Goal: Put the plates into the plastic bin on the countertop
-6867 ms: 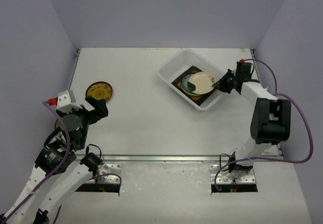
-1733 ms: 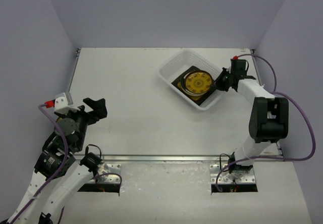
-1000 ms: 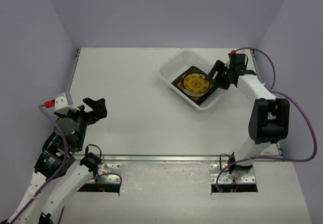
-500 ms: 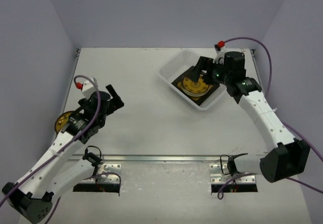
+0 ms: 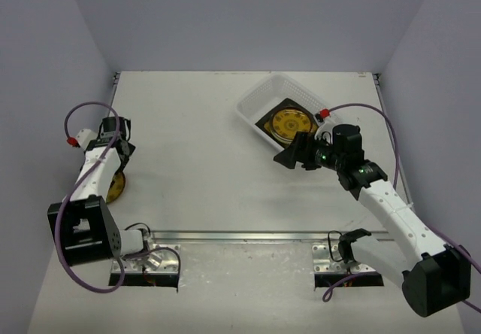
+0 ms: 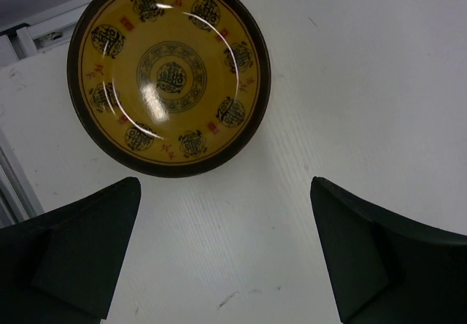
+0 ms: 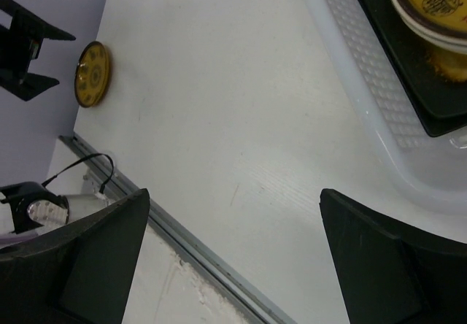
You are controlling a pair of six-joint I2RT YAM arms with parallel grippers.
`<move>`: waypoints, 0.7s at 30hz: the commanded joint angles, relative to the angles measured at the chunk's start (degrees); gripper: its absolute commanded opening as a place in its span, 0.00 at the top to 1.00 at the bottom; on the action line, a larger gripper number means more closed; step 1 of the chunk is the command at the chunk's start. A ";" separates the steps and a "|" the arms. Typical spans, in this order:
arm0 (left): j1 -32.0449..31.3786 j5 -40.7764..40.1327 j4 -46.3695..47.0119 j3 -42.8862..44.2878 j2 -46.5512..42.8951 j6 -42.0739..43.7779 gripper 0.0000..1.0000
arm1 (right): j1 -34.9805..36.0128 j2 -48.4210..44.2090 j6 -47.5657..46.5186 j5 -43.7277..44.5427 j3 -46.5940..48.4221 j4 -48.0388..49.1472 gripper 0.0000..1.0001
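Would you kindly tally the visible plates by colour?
Yellow: 3, the two binned yellow plates and the loose yellow plate on the countertop.
Cream: 1, the cream plate beneath the top binned one.
Black: 1, the black square plate, lowest in the plastic bin.
Total: 5

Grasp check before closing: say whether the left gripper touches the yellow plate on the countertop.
Apart. Left wrist view: bare countertop shows between the yellow plate and both fingers of the open left gripper.

Countertop [image 5: 203, 146]: flat, white, with a metal front edge [image 5: 240, 235]. The plastic bin [image 5: 254, 98] stands at the far right, set at an angle. One yellow patterned plate [image 6: 169, 76] lies flat by the left edge, well apart from the bin and seemingly nearer the front.
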 commanded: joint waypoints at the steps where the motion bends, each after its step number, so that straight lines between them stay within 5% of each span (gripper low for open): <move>1: 2.64 -3.12 -1.84 6.77 11.16 -4.93 0.00 | -0.05 -2.06 2.06 -3.19 -2.62 6.55 0.01; 12: 2.72 -6.42 -10.43 22.66 35.25 -10.66 0.00 | -0.04 -6.97 3.45 -4.34 -4.75 5.83 0.01; 21: 2.37 -4.23 -8.61 22.31 39.79 -12.72 0.00 | 0.04 -9.38 5.20 -3.69 -5.76 5.95 0.01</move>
